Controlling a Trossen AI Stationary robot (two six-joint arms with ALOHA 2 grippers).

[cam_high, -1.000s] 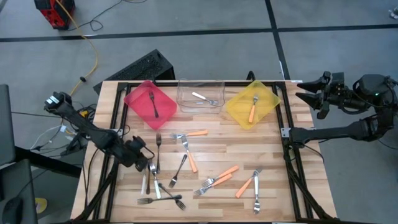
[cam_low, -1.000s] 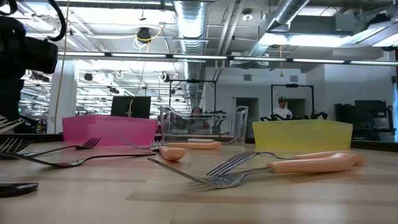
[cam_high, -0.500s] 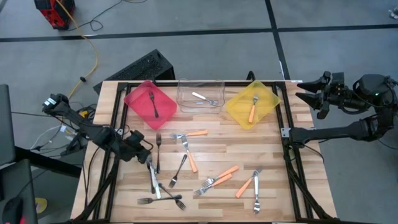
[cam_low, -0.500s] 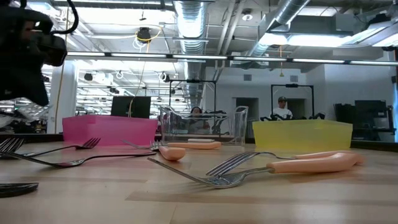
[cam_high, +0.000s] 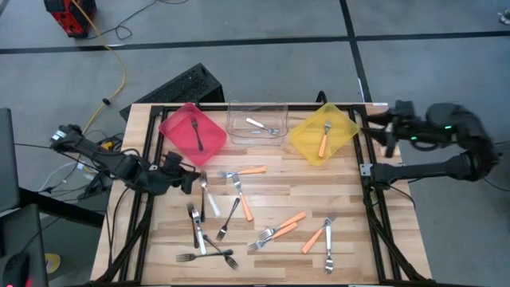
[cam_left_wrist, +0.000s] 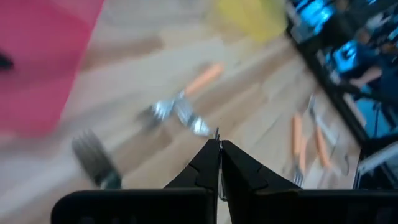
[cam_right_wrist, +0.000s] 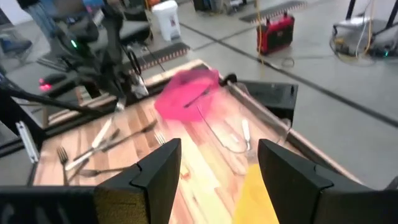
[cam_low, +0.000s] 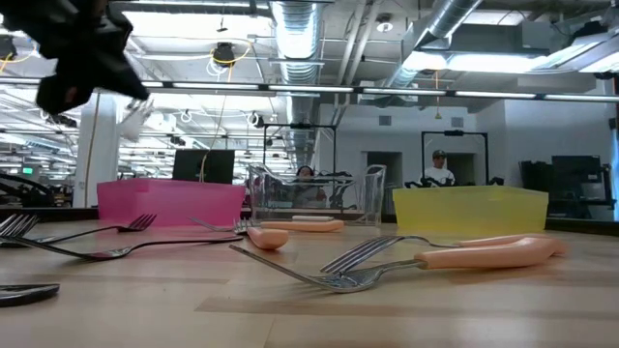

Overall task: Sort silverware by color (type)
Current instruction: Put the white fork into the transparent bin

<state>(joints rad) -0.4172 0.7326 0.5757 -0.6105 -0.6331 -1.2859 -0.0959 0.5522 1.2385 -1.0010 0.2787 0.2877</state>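
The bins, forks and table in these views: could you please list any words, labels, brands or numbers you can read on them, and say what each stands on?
None can be read.
The red bin, clear bin and yellow bin carry no visible lettering.
The forks and wooden table show no marks.
The red device on the floor is too small to read.

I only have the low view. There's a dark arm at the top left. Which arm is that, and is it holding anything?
Observer: That's the left gripper, shut on a silver fork, above the table near the red bin.
Operator: What's inside the bins?
Observer: One fork each: a dark fork in the red, a shiny fork in the clear bin, an orange-handled fork in the yellow bin.
Operator: And the other arm?
Observer: The right gripper hangs open past the table's right edge.
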